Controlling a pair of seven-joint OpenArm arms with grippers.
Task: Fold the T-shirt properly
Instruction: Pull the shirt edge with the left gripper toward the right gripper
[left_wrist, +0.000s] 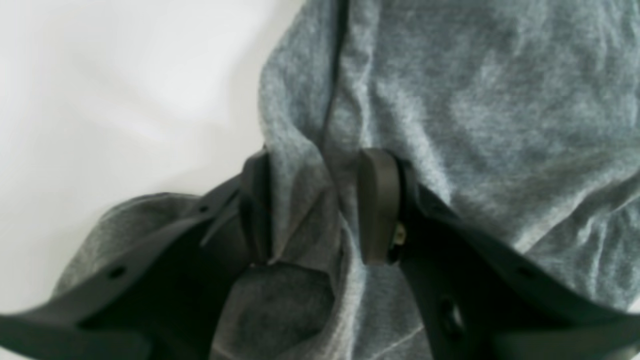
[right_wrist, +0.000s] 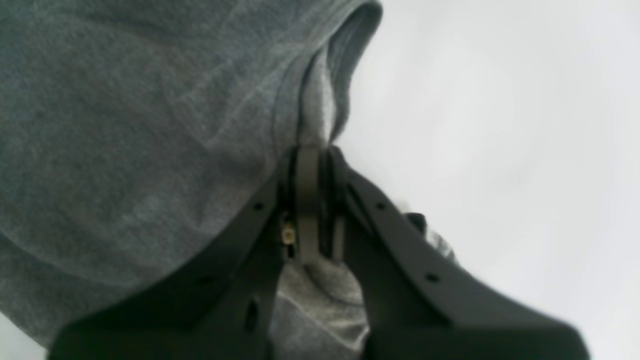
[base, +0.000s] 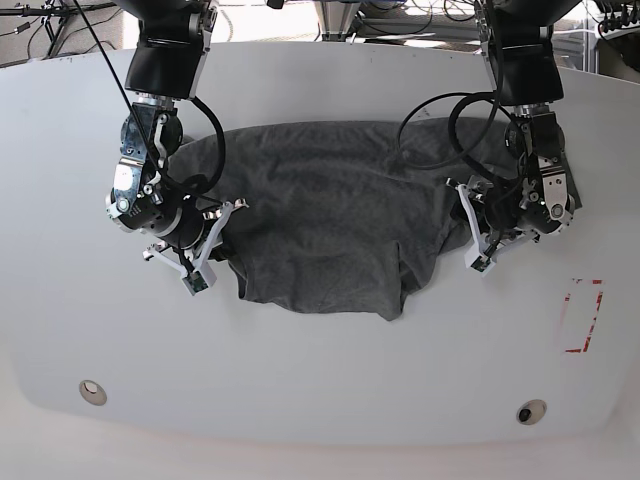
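A broad white table (base: 320, 370) with a rounded near edge fills the base view; its surface is smooth and matte. Two small round fittings sit in it near the front, one at the left (base: 92, 390) and one at the right (base: 531, 411). A red rectangular outline (base: 582, 316) is marked on the tabletop toward the right. Behind the far edge, cables and pieces of equipment (base: 400, 12) crowd the background.

The T-shirt (base: 330, 225) lies rumpled in the middle of the table, dark charcoal grey, its lower edge bunched and curling toward the front, its fabric creased across the body.

The right gripper (right_wrist: 312, 150) is at the shirt's edge on the left of the base view. In its wrist view the jaws are closed tight on a thin fold of the grey cloth, which rises from between the pads.

The left gripper (left_wrist: 320, 165) is at the opposite edge. Its jaws stand some way apart, with a thick gather of fabric bunched between the two pads and pressing against both. Black cables (base: 440, 125) loop from this arm over the shirt's far right corner, and both arms hide the fabric beneath them.
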